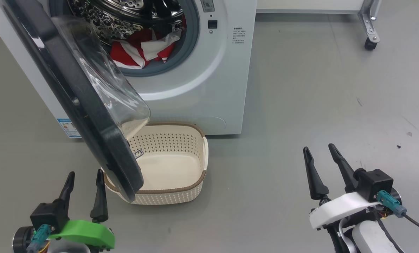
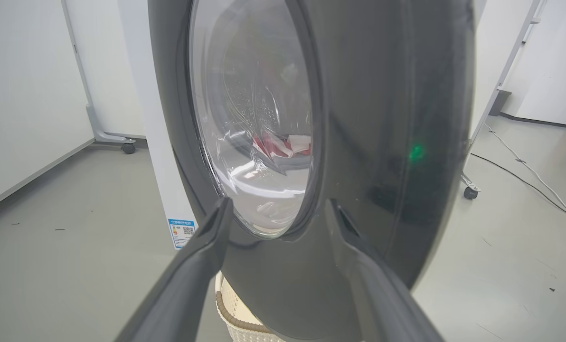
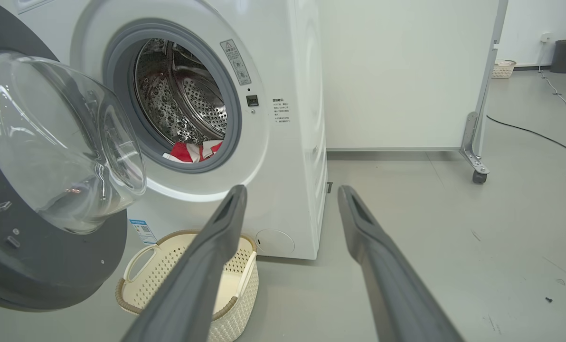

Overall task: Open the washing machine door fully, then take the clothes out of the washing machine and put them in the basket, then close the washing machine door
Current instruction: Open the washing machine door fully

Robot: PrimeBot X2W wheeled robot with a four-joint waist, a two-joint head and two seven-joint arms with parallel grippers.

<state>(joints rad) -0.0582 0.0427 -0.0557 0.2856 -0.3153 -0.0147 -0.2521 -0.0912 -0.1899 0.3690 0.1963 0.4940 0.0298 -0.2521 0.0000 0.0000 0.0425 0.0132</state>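
Head view: washing machine door (image 1: 90, 133) swung open, standing out from the washing machine (image 1: 202, 88) and leaning over the left part of the basket (image 1: 181, 191), glass bowl turned toward the drum. Left gripper (image 1: 85, 172) at lower left, fingers spread wide, gripping nothing, its right fingertip just beside the door's lower black rim; contact impossible to tell. Right gripper (image 1: 317, 147) at lower right, likewise spread and empty-handed, well apart from door, basket and machine. Clothes (image 1: 139, 52), red with white, heaped at the drum's front lip behind the grey seal, well apart from both grippers. Basket on the floor against the machine's front, just right of the left gripper, bare cream bottom showing.

Left wrist view: glossy black outer face of the door close ahead of both fingers, clothes glimpsed through the glass, basket rim low under the door's edge.

Right wrist view: open drum and clothes up and left of the fingertips, basket low beside one finger, door further left.
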